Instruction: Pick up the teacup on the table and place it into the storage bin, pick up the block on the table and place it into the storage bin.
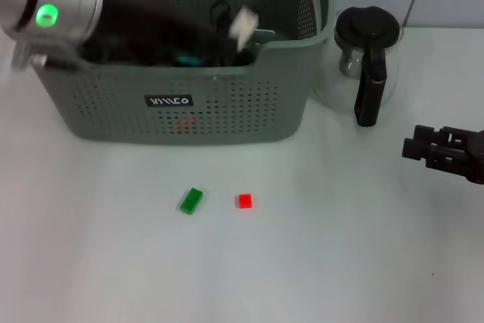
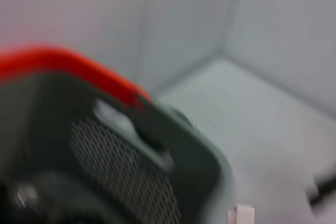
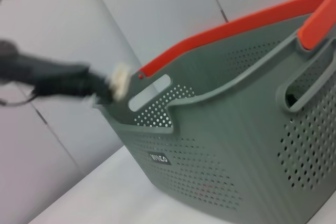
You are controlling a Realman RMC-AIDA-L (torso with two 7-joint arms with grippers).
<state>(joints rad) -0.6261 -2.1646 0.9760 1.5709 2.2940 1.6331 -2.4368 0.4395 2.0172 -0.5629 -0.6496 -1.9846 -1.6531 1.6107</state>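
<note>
Two small blocks, one green (image 1: 191, 200) and one red (image 1: 243, 201), lie on the white bench (image 1: 318, 262) before the grey-green perforated storage bin (image 1: 227, 111). Left gripper (image 1: 234, 32) hangs over the bin holding something pale, perhaps a small white block; its grip I can't tell. Right gripper (image 1: 417, 149) waits open, empty, beside the glass coffee pot (image 1: 367, 54).

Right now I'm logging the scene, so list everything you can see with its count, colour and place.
storage bin: 1, grey-green with orange rim clips, back of the table
coffee pot: 1, clear glass with black lid and handle, beside the bin toward the robot's right
green block: 1, green, table in front of the bin
red block: 1, red, beside the green block, apart
table: 1, white
left gripper: 1, black, over the bin
right gripper: 1, black, right edge, above the table
</note>
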